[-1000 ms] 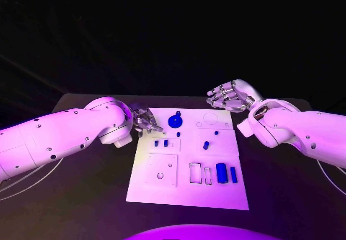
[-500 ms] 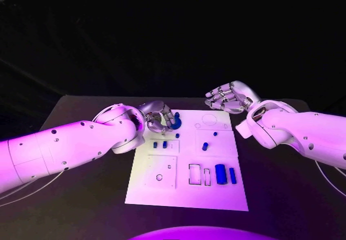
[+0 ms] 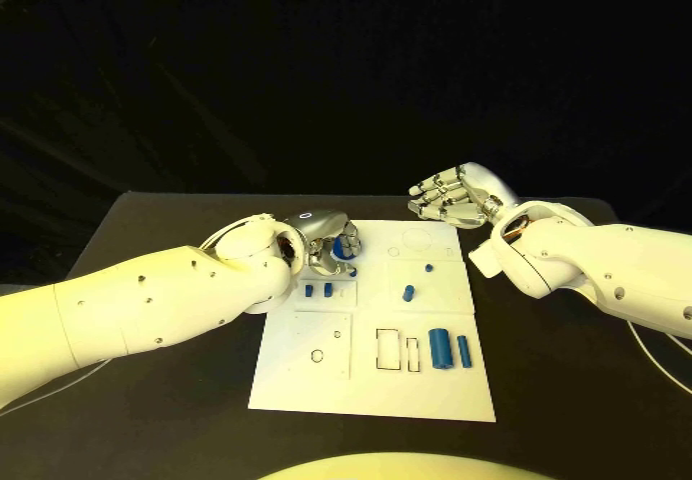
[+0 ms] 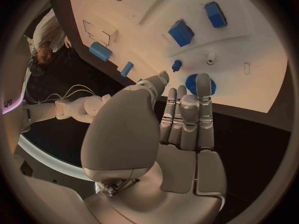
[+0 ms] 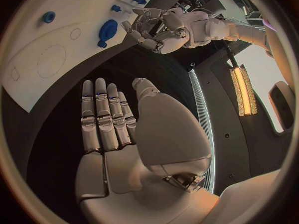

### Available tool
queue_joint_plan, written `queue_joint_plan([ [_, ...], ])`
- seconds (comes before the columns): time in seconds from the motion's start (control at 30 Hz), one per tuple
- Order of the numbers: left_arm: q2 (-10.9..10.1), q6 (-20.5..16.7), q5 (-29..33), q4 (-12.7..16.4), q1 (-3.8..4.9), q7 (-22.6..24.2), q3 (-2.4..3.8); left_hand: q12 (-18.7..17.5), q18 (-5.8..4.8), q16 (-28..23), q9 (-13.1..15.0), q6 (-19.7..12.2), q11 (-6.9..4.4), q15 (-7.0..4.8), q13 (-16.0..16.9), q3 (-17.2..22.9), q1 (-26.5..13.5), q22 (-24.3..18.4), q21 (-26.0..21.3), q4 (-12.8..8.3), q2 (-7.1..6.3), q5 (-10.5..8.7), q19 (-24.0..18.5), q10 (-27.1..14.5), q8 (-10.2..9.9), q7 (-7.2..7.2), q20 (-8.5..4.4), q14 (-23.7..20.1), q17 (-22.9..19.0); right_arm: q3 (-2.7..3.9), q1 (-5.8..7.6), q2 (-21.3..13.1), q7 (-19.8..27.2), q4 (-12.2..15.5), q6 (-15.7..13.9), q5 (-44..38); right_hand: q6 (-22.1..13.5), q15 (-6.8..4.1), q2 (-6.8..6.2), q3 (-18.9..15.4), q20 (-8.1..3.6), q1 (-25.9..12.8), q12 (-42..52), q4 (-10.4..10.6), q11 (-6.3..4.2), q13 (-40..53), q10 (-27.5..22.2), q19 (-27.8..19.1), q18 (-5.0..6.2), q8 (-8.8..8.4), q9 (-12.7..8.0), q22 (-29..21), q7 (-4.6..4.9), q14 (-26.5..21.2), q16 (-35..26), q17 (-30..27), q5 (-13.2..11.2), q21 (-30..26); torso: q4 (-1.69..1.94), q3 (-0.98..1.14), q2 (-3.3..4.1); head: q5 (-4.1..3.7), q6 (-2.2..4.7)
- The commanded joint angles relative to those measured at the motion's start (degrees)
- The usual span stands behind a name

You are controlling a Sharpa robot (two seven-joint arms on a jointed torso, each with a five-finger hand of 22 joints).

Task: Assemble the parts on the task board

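Left hand (image 3: 325, 243): over the far left corner of the task board (image 3: 375, 395), fingers bent and side by side, nothing held. Fingertips (image 4: 203, 81) directly above the round blue part (image 4: 194, 86), which lies on that same corner. Cannot tell whether touching or just clear of it.

Right hand (image 3: 447, 195): beyond the far right corner of the board, above the black table (image 3: 173, 230), fingers extended and slightly apart, empty.

Elsewhere on the board: two small blue pegs (image 3: 317, 290) just nearer than the round part, a blue oblong piece (image 3: 410, 292) mid-board, two blue blocks (image 3: 451, 350) near the right edge beside two open slots (image 3: 400, 350).

Judged step: closing in to pick up the round part.

Risks from here:
- Flat, low part; little edge to catch. With fingers coming down at a slant, likely to press or slide it rather than lift it.
- Sliding towards the far edge, very near: possible loss off the board onto the table.
- Small pegs just beside; palm or wrist sweeping low could knock them.
- Heavy downward push on a corner: possible shift of the whole board, throwing off later placements.
- Much of the round part hidden under the hand in the head view; little visual check on the grasp.
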Motion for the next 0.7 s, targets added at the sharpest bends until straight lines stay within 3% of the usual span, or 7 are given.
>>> queue_joint_plan([
  [0.03, 0.84, 3.67, -3.71, -1.00, -0.17, -0.15, 0.00, -0.42, 0.78, 0.54, -0.42, 0.51, 0.09, 0.02, -0.43, -0.38, -0.20, 0.10, 0.43, -0.07, 0.14, -0.01, 0.26, 0.52, -0.43, -0.04, 0.14, 0.53, 0.15, 0.02, -0.03, 0.01, 0.61, 0.12, 0.61, -0.36, -0.11, 0.16, -0.22, 0.30, 0.35, -0.41, 0.23, -0.11, -0.15, -0.05, -0.38, 0.24, 0.68, -0.15, -0.02, -0.05, 0.25, -0.09, -0.19, -0.05, 0.19, -0.23, -0.02, 0.01, -0.01, -0.13, 0.01],
  [0.57, 3.43, 5.90, -4.51, -4.00, -0.57, -1.11, -0.01, -1.79, 0.81, 3.96, -2.20, 2.92, -0.26, -0.29, -2.52, 0.47, 0.74, 0.86, 1.82, -0.81, 1.22, 0.01, 0.91, 3.10, -2.02, 0.09, -0.06, 2.38, 2.12, 0.03, -0.03, 0.01, 0.63, 0.26, 0.65, -0.35, -0.11, 0.16, -0.22, 0.30, 0.35, -0.41, 0.23, -0.11, -0.15, -0.05, -0.38, 0.24, 0.68, -0.15, -0.02, -0.05, 0.25, -0.09, -0.19, -0.05, 0.19, -0.23, 0.05, 0.04, -0.03, -0.44, -0.18],
  [0.7, 3.78, 6.19, -4.52, -4.26, -0.62, -1.12, -0.01, -2.42, 0.36, 5.79, -2.75, 3.93, -0.53, -0.56, -3.18, 1.14, 1.01, 3.60, 3.92, -1.14, 1.49, 0.01, 2.70, 4.54, -2.59, 0.16, -0.26, 3.73, 3.98, 0.03, -0.03, 0.11, 0.65, 0.22, 0.71, -0.34, -0.11, 0.16, -0.22, 0.30, 0.35, -0.41, 0.23, -0.11, -0.15, -0.05, -0.38, 0.24, 0.68, -0.15, -0.02, -0.05, 0.25, -0.09, -0.19, -0.05, 0.19, -0.23, 0.03, 0.03, -0.03, -0.36, -0.11],
])
